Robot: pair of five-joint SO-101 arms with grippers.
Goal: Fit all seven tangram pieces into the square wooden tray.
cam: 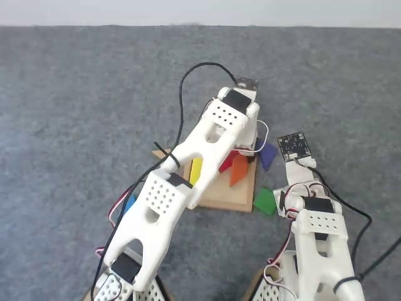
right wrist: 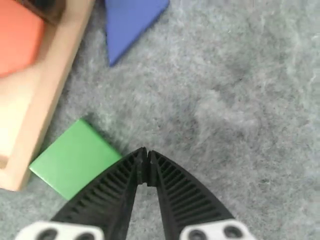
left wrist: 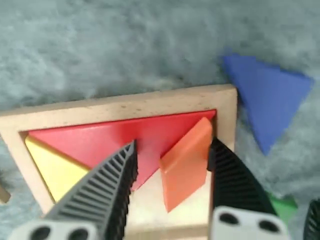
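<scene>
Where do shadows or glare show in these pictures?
High view: soft, even light, a faint shadow under the left arm on the carpet. Left wrist view: a soft sheen on the red piece, a thin shadow under the tray rim. Right wrist view: faint shadow beside the green piece.

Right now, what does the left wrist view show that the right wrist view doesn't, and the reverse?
The left wrist view adds the red triangle and yellow triangle lying flat in the square wooden tray, and the left gripper open around the tilted orange wooden piece. The right wrist view adds the right gripper, shut above the grey carpet. Both share the tray, the orange piece, the blue triangle on the carpet outside the tray, and the green square beside the tray.
</scene>
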